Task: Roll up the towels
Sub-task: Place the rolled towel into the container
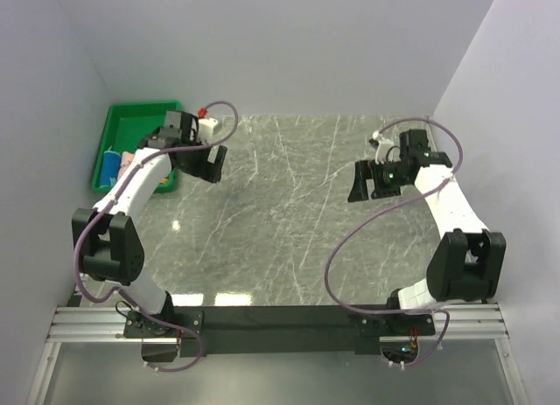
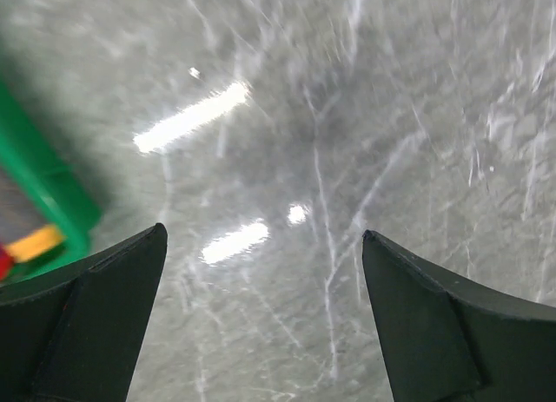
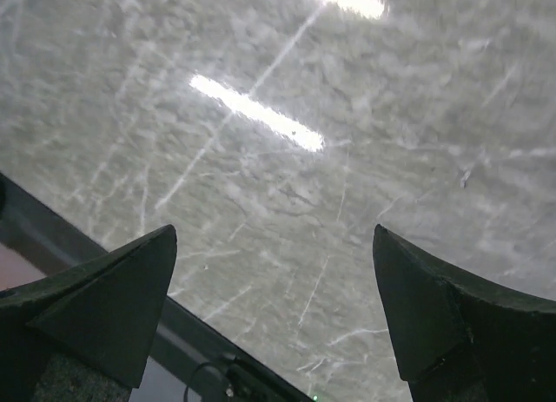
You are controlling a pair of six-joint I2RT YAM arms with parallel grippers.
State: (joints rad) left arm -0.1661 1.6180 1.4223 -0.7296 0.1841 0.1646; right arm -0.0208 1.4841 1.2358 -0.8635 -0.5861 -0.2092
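The towels lie in the green tray (image 1: 131,123) at the back left: a rolled blue one (image 1: 110,166) and a pale pink one (image 1: 129,157), both partly hidden by my left arm. In the left wrist view an orange towel (image 2: 35,243) and a sliver of red (image 2: 3,263) show inside the tray's wall (image 2: 48,189). My left gripper (image 1: 210,164) hangs just right of the tray, open over bare marble (image 2: 263,237). At the right side of the table my right gripper (image 1: 367,182) is also open, with nothing between its fingers (image 3: 274,233).
The grey marble tabletop (image 1: 289,212) runs between both arms. Walls close in the left, back and right sides. The table's near edge and the dark mounting rail (image 3: 130,280) show in the right wrist view.
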